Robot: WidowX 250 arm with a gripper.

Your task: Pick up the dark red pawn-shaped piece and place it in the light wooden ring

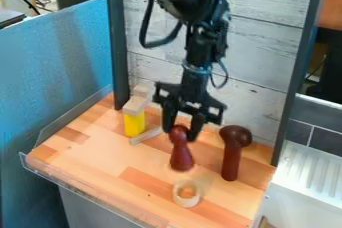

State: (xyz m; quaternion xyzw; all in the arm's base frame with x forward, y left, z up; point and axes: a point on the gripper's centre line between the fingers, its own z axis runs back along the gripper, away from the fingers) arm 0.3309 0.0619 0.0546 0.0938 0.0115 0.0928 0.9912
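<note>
The black two-finger tool (180,135) hangs over the far middle of the bench (93,152), grasping the rounded head of a glossy dark red, narrow-waisted piece (180,158) between its fingers. The piece is roughly upright, its wider end pointing down; whether that end touches the wood cannot be told.

To its right stands a dark red-brown piece with a broad mushroom-shaped top (232,152). Nearer, a pale, round, hollow ring (187,202) sits on the surface. To the left, a bright yellow block (134,125) stands with a pale wooden block (135,105) on top, and a thin pale wooden strip (145,136) lies just beside its foot.

The bench top is a patchwork of light and warmer brown wood, with a clear raised rim (87,193) along its left and near edges. At the far side rises a wall of whitewashed planks (260,47) between a dark left post (117,47) and a dark right post (298,72). A blue partition (53,72) borders the left; a white ribbed surface (310,172) and dark grey tiles (324,142) lie right.
</note>
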